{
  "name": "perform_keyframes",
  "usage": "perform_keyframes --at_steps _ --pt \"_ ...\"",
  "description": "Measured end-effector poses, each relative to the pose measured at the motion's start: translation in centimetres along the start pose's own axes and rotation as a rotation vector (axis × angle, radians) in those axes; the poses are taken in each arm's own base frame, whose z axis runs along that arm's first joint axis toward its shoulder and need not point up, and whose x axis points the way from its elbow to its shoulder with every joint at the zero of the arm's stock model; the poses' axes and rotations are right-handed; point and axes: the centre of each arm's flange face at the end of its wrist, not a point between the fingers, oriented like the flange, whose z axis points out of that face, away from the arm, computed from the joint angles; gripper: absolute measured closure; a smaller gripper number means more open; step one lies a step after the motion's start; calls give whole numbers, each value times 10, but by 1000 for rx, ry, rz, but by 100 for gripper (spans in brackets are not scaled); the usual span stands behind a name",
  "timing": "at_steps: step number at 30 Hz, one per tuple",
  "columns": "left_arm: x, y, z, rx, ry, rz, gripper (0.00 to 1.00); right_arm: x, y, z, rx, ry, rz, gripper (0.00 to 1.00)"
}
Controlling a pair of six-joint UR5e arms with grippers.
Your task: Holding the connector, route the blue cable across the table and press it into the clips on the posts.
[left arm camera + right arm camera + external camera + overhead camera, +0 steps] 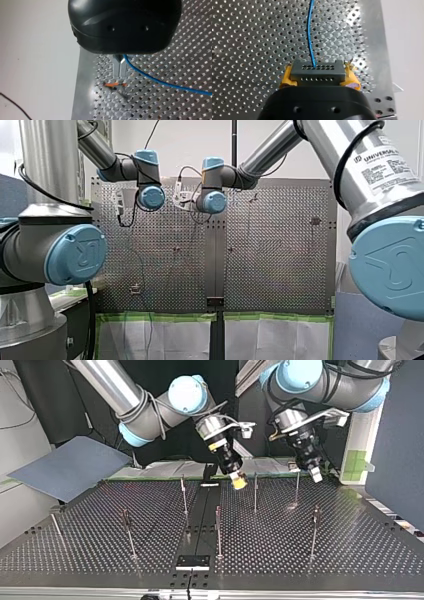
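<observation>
Thin upright posts stand scattered over the perforated table. In the top view three of them rise just in front of the two grippers, and another post stands nearer the camera beside the dark centre strip. My right gripper pinches the grey connector between its yellow pads, and the blue cable leaves the connector's holed face and runs straight ahead over the table. My left gripper has its metal fingers pressed together on the same cable, which trails off sideways above the holes; a small orange piece shows just past the fingertips. In the front view both grippers hang at the table's far side, near its edge, and a plain unperforated margin runs just beside my left fingers. A blue-grey sheet lies off the table at the top view's left. The wider gaps between posts are on the side toward the top view's camera.
</observation>
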Motion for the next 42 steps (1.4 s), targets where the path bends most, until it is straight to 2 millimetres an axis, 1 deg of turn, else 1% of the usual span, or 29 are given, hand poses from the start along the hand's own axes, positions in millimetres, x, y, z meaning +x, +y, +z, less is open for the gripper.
perform_keyframes --at_steps 7,10,13,18,23,26,32,37,40,42 --pt "-1 5 27 2 -8 -13 100 -11 3 16 4 -22 18 100" --pt "4 7 39 3 -4 -18 100 -12 2 23 18 -22 32 100" --pt "13 11 51 3 0 -14 100 -10 1 29 25 -18 40 100" --pt "16 18 67 5 -12 -27 100 5 0 39 30 7 43 100" --pt "11 26 84 0 -31 -42 100 21 -1 47 32 28 43 100" --pt "7 28 92 9 -43 -55 100 32 -2 53 34 45 44 100" --pt "4 28 100 48 -53 -85 100 54 -4 63 40 85 45 100" --pt "9 28 108 63 -50 -90 100 73 -5 70 44 121 46 100" --pt "15 30 116 58 -48 -86 100 82 -6 74 45 140 46 100" --pt "15 32 124 55 -57 -87 100 87 -6 78 47 151 46 100"
